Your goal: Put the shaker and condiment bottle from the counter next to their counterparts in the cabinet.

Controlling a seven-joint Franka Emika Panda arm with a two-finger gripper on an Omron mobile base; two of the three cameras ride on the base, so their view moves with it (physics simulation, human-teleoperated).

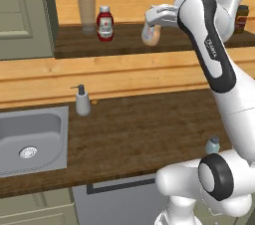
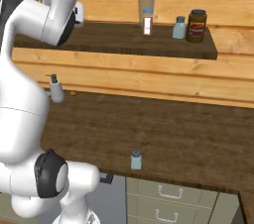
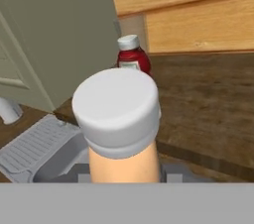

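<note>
Kitchen, wood counter (image 1: 149,129), steel sink (image 1: 30,139), wall cabinet (image 2: 124,42)

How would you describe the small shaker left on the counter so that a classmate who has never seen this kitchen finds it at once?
Start at the long dark wood counter and follow its front edge above the pale drawers. There stands the shaker, alone and upright: short, pale teal and translucent with a grey cap. Its near twin sits up on the cabinet shelf beside a dark jar.
</note>
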